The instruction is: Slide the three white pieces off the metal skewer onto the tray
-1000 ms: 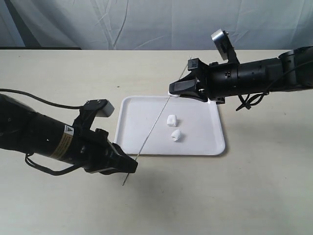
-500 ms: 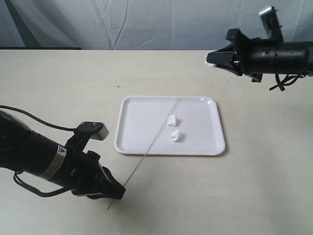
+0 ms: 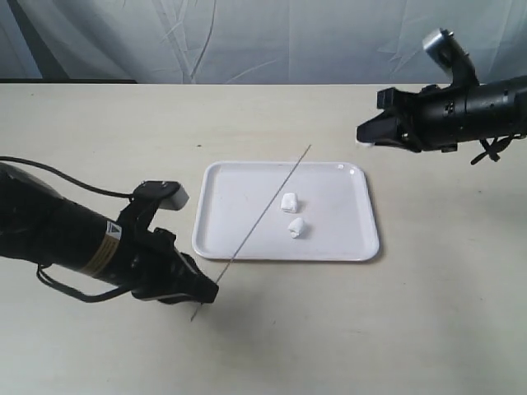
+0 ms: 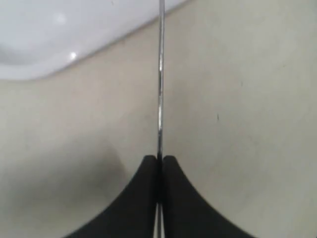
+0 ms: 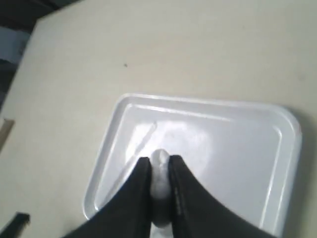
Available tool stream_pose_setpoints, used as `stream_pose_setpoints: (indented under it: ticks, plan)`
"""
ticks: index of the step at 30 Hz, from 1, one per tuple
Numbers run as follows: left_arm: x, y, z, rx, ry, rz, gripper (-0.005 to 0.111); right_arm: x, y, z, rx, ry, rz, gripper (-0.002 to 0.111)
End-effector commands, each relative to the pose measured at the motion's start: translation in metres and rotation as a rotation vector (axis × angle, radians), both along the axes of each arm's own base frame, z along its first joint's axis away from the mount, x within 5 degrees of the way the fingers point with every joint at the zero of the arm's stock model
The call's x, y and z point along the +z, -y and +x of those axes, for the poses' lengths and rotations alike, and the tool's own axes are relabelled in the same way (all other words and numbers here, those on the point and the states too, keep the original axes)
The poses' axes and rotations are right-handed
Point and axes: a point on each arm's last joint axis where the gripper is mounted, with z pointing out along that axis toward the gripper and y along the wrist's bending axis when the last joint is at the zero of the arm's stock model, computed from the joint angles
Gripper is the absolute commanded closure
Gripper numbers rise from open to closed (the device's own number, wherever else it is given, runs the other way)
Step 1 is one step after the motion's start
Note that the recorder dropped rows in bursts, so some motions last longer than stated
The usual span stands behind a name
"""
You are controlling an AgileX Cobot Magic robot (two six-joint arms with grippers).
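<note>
The thin metal skewer (image 3: pixel 263 216) slants bare over the white tray (image 3: pixel 338 214), and my left gripper (image 3: pixel 203 293) is shut on its near end off the tray's front-left corner. In the left wrist view the skewer (image 4: pixel 160 74) runs out from between the closed fingertips (image 4: pixel 159 159). Two white pieces (image 3: pixel 290 202) (image 3: pixel 297 229) lie on the tray. My right gripper (image 3: pixel 361 136) hovers beyond the tray's far right corner, shut on the third white piece (image 3: pixel 361 143). The right wrist view shows that piece (image 5: pixel 159 162) pinched above the tray (image 5: pixel 198 102).
A beige table (image 3: pixel 428 313) carries everything, with a pale cloth backdrop (image 3: pixel 247 37) behind its far edge. A black cable (image 3: pixel 74 174) trails from the left arm across the table.
The right gripper pulled the third white piece off the skewer, rose away to the right, then came down slightly. The left gripper swung the skewer towards the front, then back.
</note>
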Motion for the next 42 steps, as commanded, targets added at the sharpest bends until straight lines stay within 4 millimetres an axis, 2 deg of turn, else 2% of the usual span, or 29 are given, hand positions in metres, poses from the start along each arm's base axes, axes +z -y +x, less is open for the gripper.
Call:
stream_pose_setpoints:
  ticks: [1,8,13,15,22,26,32,35,39,42]
  plan:
    - [0.009,0.003,0.014,0.068,0.032,-0.001,0.107,-0.014,-0.015,-0.013,0.072,-0.033,-0.110,0.101]
    - [0.010,0.001,0.021,0.138,0.043,0.027,0.107,-0.051,-0.045,-0.022,0.143,-0.135,-0.138,0.100]
    - [0.009,-0.002,0.027,0.203,0.046,0.050,0.107,-0.067,-0.052,-0.023,0.143,-0.178,-0.142,0.079]
    - [0.009,-0.002,0.031,0.213,0.031,0.037,0.107,-0.068,-0.052,-0.022,0.130,-0.181,-0.140,0.076]
    - [-0.004,0.008,0.047,0.222,-0.064,-0.005,0.107,-0.064,-0.054,-0.023,0.131,-0.185,-0.104,0.074]
    - [-0.017,0.008,0.048,0.238,-0.101,0.021,0.107,-0.051,-0.051,-0.021,0.123,-0.133,-0.125,0.064]
    - [-0.021,0.009,0.047,0.227,-0.121,0.018,0.107,-0.030,-0.048,-0.020,0.107,-0.062,-0.134,0.062]
    - [-0.021,0.009,0.047,0.224,-0.123,0.015,0.100,-0.026,-0.048,-0.021,0.106,-0.048,-0.132,0.062]
    - [-0.020,0.010,0.046,0.221,-0.130,0.007,0.082,-0.023,-0.050,-0.022,0.116,-0.052,-0.116,0.062]
    - [-0.019,0.011,0.045,0.207,-0.141,-0.009,0.075,-0.020,-0.050,-0.023,0.121,-0.051,-0.106,0.062]
